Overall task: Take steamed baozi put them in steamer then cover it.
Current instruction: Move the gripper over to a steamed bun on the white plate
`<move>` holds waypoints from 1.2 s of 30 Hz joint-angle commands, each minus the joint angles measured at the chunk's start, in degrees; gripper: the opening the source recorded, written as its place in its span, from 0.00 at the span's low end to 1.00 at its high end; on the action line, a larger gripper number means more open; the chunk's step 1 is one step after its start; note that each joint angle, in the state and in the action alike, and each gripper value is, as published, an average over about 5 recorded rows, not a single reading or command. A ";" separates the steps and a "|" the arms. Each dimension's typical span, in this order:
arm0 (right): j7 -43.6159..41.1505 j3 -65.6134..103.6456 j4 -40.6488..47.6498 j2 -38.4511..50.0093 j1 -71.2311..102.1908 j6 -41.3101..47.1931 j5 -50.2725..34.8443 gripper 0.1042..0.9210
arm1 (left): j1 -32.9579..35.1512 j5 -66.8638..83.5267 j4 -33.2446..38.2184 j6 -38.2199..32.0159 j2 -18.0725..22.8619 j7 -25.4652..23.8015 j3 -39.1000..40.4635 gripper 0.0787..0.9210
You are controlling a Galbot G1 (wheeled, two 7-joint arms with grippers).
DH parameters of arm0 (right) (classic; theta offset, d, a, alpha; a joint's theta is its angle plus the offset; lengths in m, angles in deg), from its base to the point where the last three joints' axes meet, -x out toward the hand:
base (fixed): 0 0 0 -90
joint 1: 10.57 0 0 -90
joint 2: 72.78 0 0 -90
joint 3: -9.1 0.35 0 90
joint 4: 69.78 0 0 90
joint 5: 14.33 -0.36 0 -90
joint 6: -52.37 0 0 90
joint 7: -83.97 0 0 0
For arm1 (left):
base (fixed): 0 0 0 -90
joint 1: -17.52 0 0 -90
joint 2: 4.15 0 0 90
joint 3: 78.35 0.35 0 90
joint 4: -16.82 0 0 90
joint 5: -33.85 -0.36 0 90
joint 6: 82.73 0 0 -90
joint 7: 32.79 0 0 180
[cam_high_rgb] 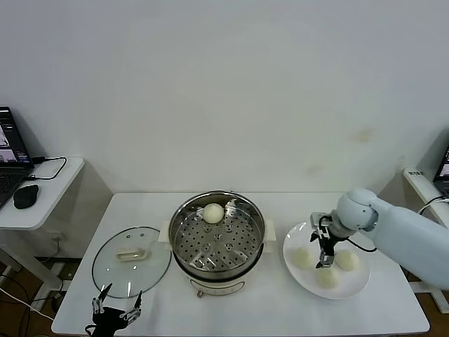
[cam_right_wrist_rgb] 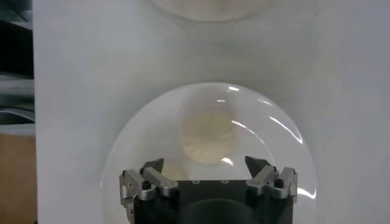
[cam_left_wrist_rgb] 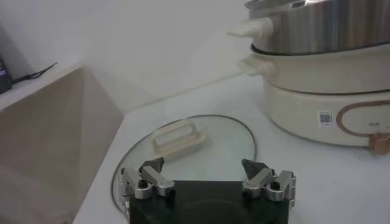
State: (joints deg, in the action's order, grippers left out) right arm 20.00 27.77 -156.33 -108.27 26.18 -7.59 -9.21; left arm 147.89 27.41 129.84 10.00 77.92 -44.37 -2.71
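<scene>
The steamer point(cam_high_rgb: 217, 242) is shiny polished metal with a perforated tray, on a smooth cream plastic-looking base. 1 matt, smooth bun point(cam_high_rgb: 213, 213) sits in it. The lid point(cam_high_rgb: 132, 261) just ahead of the left gripper point(cam_high_rgb: 116, 307) is clear glossy glass. Below the right gripper point(cam_high_rgb: 324, 251), a glossy white plate point(cam_high_rgb: 351, 288) holds 3 matt buns point(cam_high_rgb: 302, 258).

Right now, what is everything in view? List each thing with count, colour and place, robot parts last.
steamed baozi: four, cream-white; one in the steamer, three on the plate.
steamer: one, shiny steel on a cream base, table centre.
plate: one, white, right of the steamer.
glass lid: one, clear with cream handle, flat on the table left of the steamer.
side desks: two, white; one far left, carrying a laptop and black mouse, one far right, carrying a laptop.
left gripper: open, at the table's near edge by the lid.
right gripper: open, over the plate among the three buns.
</scene>
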 commanded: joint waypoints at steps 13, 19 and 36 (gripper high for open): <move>2.90 2.71 2.32 -3.55 4.59 0.32 2.98 0.88 | 0.75 -0.03 -0.14 -0.13 0.03 0.44 0.26 0.88; 3.47 2.98 3.18 -4.52 5.04 0.16 3.87 0.88 | 0.85 -0.08 -0.32 -0.14 0.03 0.48 0.48 0.88; 2.60 3.67 6.16 -7.27 5.07 -0.41 5.20 0.88 | 0.02 -0.24 -1.22 0.00 -0.08 0.21 0.35 0.88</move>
State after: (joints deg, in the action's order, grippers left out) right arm 22.77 31.25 -150.78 -114.90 31.25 -7.95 -4.32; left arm 147.95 27.20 128.71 9.97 77.86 -44.15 -2.34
